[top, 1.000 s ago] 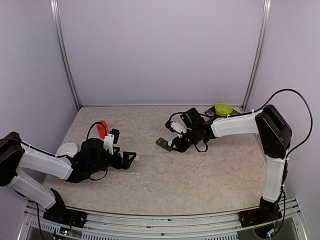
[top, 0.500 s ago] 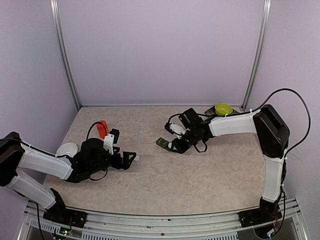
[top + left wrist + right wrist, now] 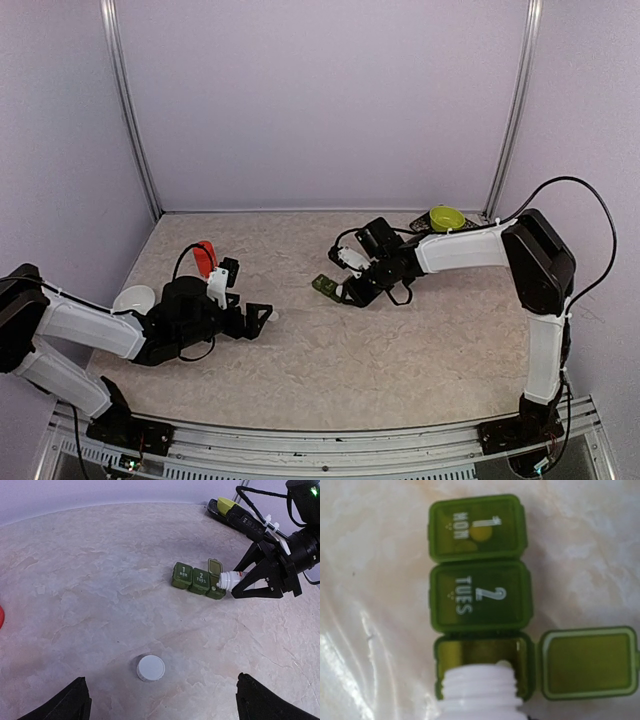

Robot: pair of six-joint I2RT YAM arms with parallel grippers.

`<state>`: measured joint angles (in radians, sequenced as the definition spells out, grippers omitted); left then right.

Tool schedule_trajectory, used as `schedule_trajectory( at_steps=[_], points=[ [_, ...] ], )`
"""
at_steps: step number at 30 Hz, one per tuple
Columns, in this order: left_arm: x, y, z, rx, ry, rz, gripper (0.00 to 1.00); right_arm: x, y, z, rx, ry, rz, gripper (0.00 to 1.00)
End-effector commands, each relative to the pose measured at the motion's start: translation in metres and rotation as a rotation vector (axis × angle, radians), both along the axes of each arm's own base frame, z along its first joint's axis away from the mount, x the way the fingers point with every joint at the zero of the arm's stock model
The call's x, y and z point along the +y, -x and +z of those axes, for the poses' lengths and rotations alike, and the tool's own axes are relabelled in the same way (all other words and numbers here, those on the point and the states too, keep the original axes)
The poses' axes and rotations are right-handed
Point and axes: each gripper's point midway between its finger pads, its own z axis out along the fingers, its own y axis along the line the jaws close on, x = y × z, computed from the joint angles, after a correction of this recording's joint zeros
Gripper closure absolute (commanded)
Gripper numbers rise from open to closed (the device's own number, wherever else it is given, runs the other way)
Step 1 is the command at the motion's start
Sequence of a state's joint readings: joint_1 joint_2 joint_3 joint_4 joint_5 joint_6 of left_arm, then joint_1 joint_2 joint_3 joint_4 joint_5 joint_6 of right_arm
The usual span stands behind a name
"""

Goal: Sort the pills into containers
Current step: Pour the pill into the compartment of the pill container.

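Nudged slightly left, right pincer (image 3: pixel 239 584) clamps white bottle (image 3: pixel 480 695), mouth over open end of containers (image 3: pixel 192 577).

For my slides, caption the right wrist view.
Uncapped white bottle over the open third compartment of a green pill organizer; MON and TUES lids shut.
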<state>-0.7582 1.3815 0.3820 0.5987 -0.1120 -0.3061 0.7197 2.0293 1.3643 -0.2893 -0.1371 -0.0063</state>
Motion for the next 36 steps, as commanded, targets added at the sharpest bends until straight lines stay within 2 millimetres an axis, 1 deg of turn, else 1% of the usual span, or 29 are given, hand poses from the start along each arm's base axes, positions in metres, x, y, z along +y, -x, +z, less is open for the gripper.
schedule_trajectory(
  at_steps=[1,10,15,24,34,36],
  points=[
    [0.001,-0.002,0.005,-0.017,0.017,0.002,0.01,0.007,0.002,0.001,0.004,0.001,0.010,0.94],
    [0.001,-0.002,0.004,-0.013,0.017,0.002,0.01,0.011,0.003,0.008,0.045,0.015,0.024,0.93],
    [0.001,-0.002,0.004,-0.014,0.017,0.002,0.01,0.009,0.006,0.002,0.071,0.034,0.032,0.93],
    [0.001,-0.002,0.004,-0.014,0.021,0.001,0.01,0.008,0.009,-0.003,0.097,0.046,0.036,0.92],
    [0.001,-0.002,0.004,-0.012,0.021,0.002,0.01,0.008,0.006,0.008,0.040,0.018,0.032,0.92],
    [0.002,-0.002,0.004,-0.015,0.021,0.003,0.01,0.010,0.005,0.012,0.003,-0.018,0.034,0.92]
  ],
)
